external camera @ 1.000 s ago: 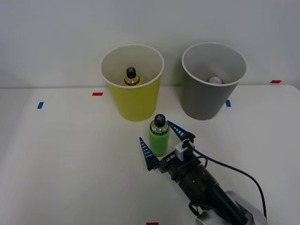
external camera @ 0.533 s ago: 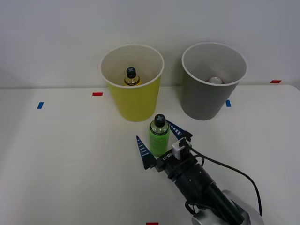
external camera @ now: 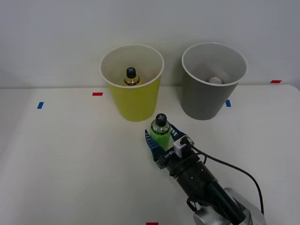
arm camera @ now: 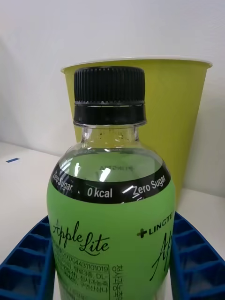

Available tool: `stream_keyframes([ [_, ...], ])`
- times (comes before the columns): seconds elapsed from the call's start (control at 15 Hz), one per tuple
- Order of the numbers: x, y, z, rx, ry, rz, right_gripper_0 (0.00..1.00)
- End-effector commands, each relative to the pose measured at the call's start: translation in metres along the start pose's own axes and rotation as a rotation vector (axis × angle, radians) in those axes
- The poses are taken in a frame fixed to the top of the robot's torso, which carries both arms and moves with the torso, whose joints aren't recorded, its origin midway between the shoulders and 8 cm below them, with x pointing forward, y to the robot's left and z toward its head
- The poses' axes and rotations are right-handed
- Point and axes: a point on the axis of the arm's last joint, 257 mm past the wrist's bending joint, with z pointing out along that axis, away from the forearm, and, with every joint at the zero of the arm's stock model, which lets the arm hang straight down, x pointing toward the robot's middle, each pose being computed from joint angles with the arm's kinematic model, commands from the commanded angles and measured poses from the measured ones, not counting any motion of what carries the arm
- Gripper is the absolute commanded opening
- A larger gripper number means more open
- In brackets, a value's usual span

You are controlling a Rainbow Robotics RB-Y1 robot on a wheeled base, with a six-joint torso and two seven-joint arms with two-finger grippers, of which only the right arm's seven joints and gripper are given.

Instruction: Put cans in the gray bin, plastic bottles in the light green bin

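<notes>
**Inspector A:** Nearest item first. Where is the right claw (external camera: 160,139)?

**Inspector B:** Lower centre of the front view, at the end of the dark arm entering from the lower right. Its blue ribbed fingers (arm camera: 26,255) sit narrow against both sides of the green bottle (external camera: 160,131), clamping it. In the wrist view the fingers press the bottle's lower flanks.

**Inspector A:** Condition of that bottle?

**Inspector B:** Upright, black cap on, bright green with a printed label reading "Apple Lite" and "0 kcal" (arm camera: 110,220). Whether its base touches the white bench (external camera: 70,159) I cannot tell.

**Inspector A:** Beyond it?

**Inspector B:** The light green bin (external camera: 133,101) stands upright just behind the bottle, upper centre of the front view. Inside it, the amber bottle (external camera: 131,77) stands with its black cap up. The same bin (arm camera: 180,108) rises directly behind the cap in the wrist view.

**Inspector A:** And the gray bin (external camera: 206,98)?

**Inspector B:** Upper right, upright, apart from the green one. The can (external camera: 215,80) lies at its bottom, pale round top visible.
</notes>
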Motion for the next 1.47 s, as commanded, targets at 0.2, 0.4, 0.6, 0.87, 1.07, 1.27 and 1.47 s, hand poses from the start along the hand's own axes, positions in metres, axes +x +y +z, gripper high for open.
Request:
stream_keyframes([
  [0.2, 0.001, 0.000, -0.001, -0.001, 0.002, -0.003, 0.16],
  [0.4, 0.000, -0.003, -0.004, 0.000, -0.003, 0.003, 0.11],
  [0.6, -0.003, -0.009, -0.017, 0.003, -0.030, -0.005, 0.00],
  [0.87, -0.027, -0.024, -0.049, 0.005, -0.051, 0.017, 0.00],
  [1.07, -0.075, -0.032, -0.069, -0.011, -0.106, 0.096, 0.00],
  [1.27, -0.128, -0.033, -0.066, -0.023, -0.190, 0.224, 0.00],
  [1.47, -0.172, -0.031, -0.056, -0.052, -0.257, 0.315, 0.00],
])
